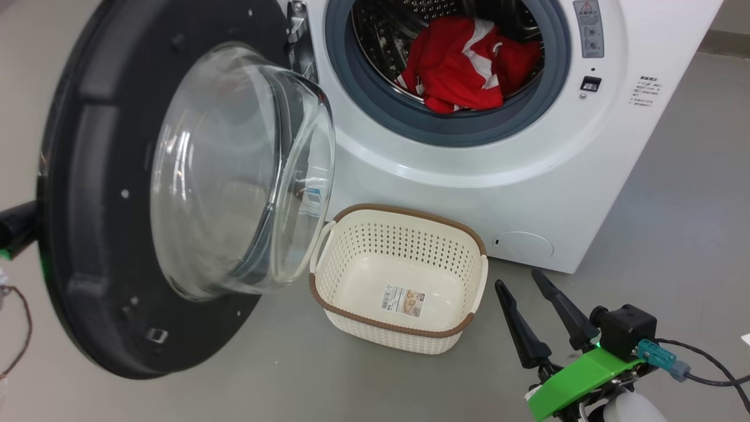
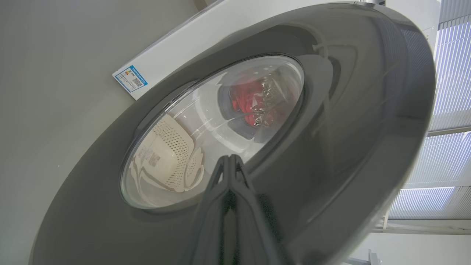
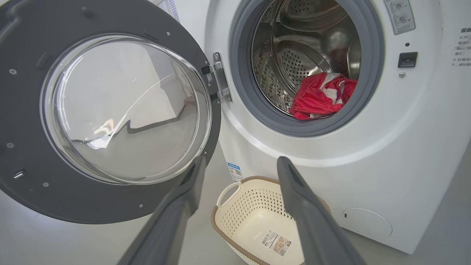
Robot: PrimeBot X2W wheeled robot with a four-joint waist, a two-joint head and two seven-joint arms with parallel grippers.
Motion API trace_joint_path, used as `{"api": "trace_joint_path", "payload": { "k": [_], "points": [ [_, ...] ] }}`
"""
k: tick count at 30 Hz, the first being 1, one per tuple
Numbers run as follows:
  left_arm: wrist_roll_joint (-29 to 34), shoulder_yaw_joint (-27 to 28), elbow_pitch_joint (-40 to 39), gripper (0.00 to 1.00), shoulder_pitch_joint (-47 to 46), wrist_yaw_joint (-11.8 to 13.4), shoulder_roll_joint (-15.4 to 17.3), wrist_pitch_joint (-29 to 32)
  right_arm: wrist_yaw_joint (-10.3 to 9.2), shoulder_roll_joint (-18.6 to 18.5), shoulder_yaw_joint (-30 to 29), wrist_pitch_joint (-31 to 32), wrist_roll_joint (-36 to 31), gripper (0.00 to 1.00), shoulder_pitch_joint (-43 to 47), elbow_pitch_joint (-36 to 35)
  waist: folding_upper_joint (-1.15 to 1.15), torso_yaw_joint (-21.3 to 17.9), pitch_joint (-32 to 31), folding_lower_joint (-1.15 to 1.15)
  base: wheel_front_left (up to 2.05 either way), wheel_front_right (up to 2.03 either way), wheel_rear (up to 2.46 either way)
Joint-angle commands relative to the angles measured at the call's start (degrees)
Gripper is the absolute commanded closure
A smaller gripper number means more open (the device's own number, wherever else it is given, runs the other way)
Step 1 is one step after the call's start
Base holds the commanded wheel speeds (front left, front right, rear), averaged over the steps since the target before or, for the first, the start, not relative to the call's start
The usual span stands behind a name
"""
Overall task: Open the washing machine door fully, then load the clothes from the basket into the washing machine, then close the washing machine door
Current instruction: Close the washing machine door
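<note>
Your left gripper is shut with nothing between its fingers. Its tips sit against, or just short of, the glossy outer face of the door, by the lower edge of the glass; you can't tell from here whether they touch. That placement suits a push: closed fingers make one stiff point for swinging the door toward the machine.

The door stands wide open on its hinge, at the left of the opening. The red clothes lie low in the drum, with a fold reaching close to the grey seal.

The basket holds only its label. It stands on the floor just in front of the machine, beside the door's lower edge. Your right gripper hangs low at the basket's right, fingers spread wide and holding nothing, apparently parked clear of the door's sweep.

Loading looks done to me and only closing is left. Check that the swing clears the basket's handle and that no fabric gets caught at the seal.
</note>
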Motion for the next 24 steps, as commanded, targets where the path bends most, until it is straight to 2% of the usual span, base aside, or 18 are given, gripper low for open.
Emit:
{"api": "trace_joint_path", "payload": {
  "k": [1,13,19,24],
  "points": [
    [-0.61,0.67,-2.79,1.00,-0.05,0.53,1.91,1.04,0.09,0.20,1.15,-0.27,1.07,0.00,0.13,-1.29,0.00,-0.32,-0.37,0.00,0.00,0.00,0.00],
    [-2.87,-0.60,-22.83,1.00,8.50,8.93,-4.44,6.02,0.09,0.24,1.43,-0.27,1.42,0.00,0.86,-1.40,0.00,-3.89,-1.61,0.00,0.00,0.00,0.00],
    [-2.90,-0.72,-28.04,1.00,10.62,11.20,-5.47,6.53,0.09,0.29,1.08,-0.27,1.41,0.00,1.15,-1.52,0.00,-5.71,-1.54,0.00,0.00,0.00,0.00],
    [-3.04,-1.24,-30.02,1.00,11.09,11.75,-6.51,6.60,0.09,0.36,0.91,-0.27,1.43,0.00,1.15,-1.54,0.00,-6.65,-1.48,0.00,0.00,0.00,0.00]
  ]
}}
